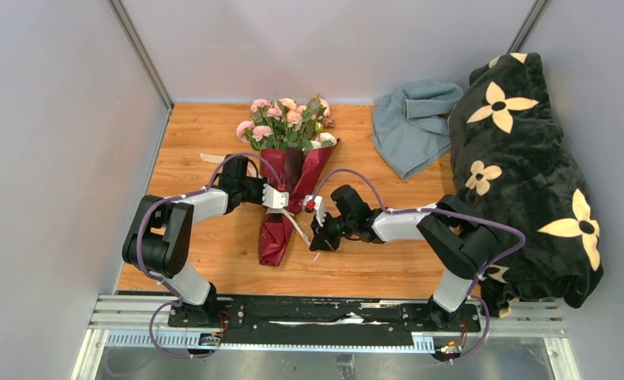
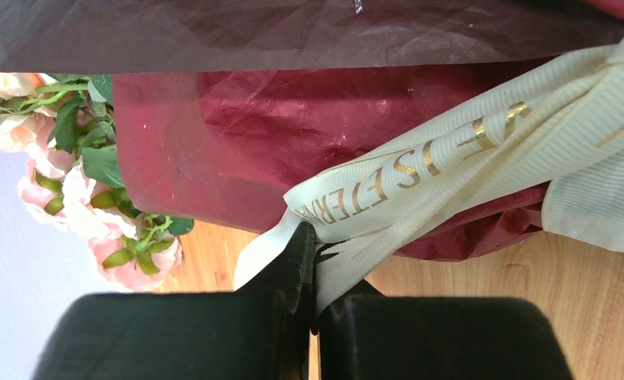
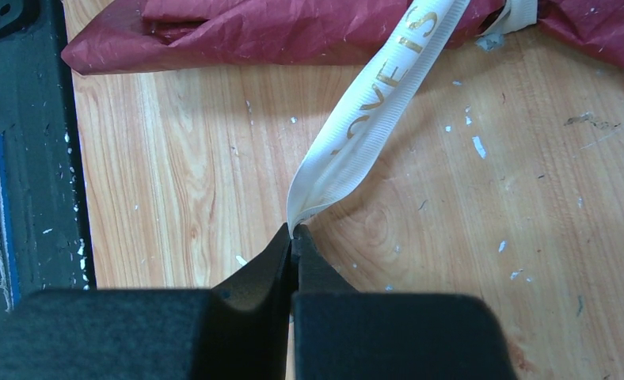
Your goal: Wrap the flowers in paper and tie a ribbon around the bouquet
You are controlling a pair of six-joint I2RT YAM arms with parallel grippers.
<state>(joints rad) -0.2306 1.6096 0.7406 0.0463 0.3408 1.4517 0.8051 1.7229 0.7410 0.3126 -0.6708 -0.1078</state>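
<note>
The bouquet (image 1: pixel 287 186) lies on the wooden table, its pink flowers (image 1: pixel 287 120) at the far end and the dark red paper (image 1: pixel 277 233) tapering toward me. The cream ribbon (image 1: pixel 296 225) with gold letters crosses the cone's middle. My left gripper (image 1: pixel 278 197) sits against the cone's left side, shut on one stretch of ribbon (image 2: pixel 420 178), with paper (image 2: pixel 237 142) and flowers (image 2: pixel 79 206) right behind it. To the right of the cone, my right gripper (image 1: pixel 312 207) is shut on the ribbon's other end (image 3: pixel 364 127), held taut above the wood. The left gripper (image 2: pixel 313 237) and right gripper (image 3: pixel 293 231) both pinch flat.
A grey-blue cloth (image 1: pixel 412 123) lies at the back right of the table. A black blanket with cream flowers (image 1: pixel 523 174) is heaped along the right edge. Grey walls close in on the left and back. The black base rail (image 1: pixel 293 313) runs along the near edge.
</note>
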